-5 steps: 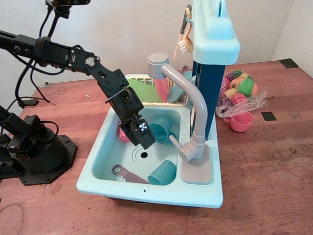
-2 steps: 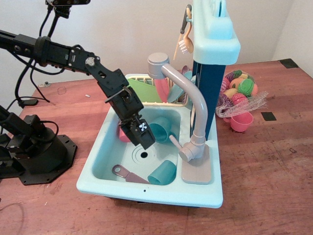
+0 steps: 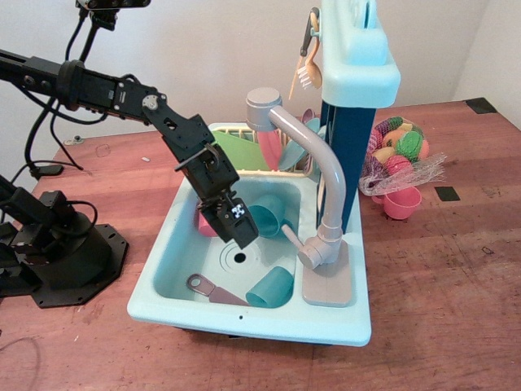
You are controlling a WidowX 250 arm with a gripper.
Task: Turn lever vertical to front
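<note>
Wooden table, pale wall behind; light-blue plastic toy sink on it. Short pale grey-white plastic lever juts toward 10 o'clock from round grey faucet base. Black gripper hangs over basin, near lever at its 9 o'clock, not touching; jaw gap hidden, cannot tell. Approach step. Next: reach lever tip, swing it frontward.

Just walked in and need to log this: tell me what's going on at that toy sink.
One black robot arm reaches over the turquoise toy sink, its gripper hanging above the basin near the drain; whether it is open or shut is unclear. It holds nothing visible. The pale lever juts from the grey faucet base toward the basin, just right of the gripper, apparently untouched. Two teal cups and a spatula lie in the basin.
</note>
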